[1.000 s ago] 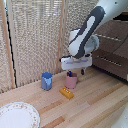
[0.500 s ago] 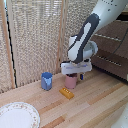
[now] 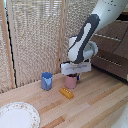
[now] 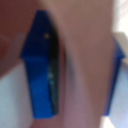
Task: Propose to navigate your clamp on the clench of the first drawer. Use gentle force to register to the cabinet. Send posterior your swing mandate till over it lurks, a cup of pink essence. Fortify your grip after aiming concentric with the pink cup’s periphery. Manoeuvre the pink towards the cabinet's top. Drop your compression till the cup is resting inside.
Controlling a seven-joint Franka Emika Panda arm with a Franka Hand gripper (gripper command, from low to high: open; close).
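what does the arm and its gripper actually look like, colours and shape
The arm is bulky and rounded, glossy white with a dark grey band along one link. It ends in a white boxy gripper base. In the wrist view the fingertips are bright blue with dark inner faces.

Matt pink cup (image 3: pixel 70 81), wood-plank table (image 3: pixel 95 105), glossy plate (image 3: pixel 17 116).

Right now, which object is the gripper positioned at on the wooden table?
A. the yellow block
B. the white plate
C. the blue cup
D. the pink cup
D. In the exterior view the gripper sits directly on top of the pink cup, while the blue cup, the yellow block and the white plate lie apart from it; the wrist view shows pink between the blue fingers.
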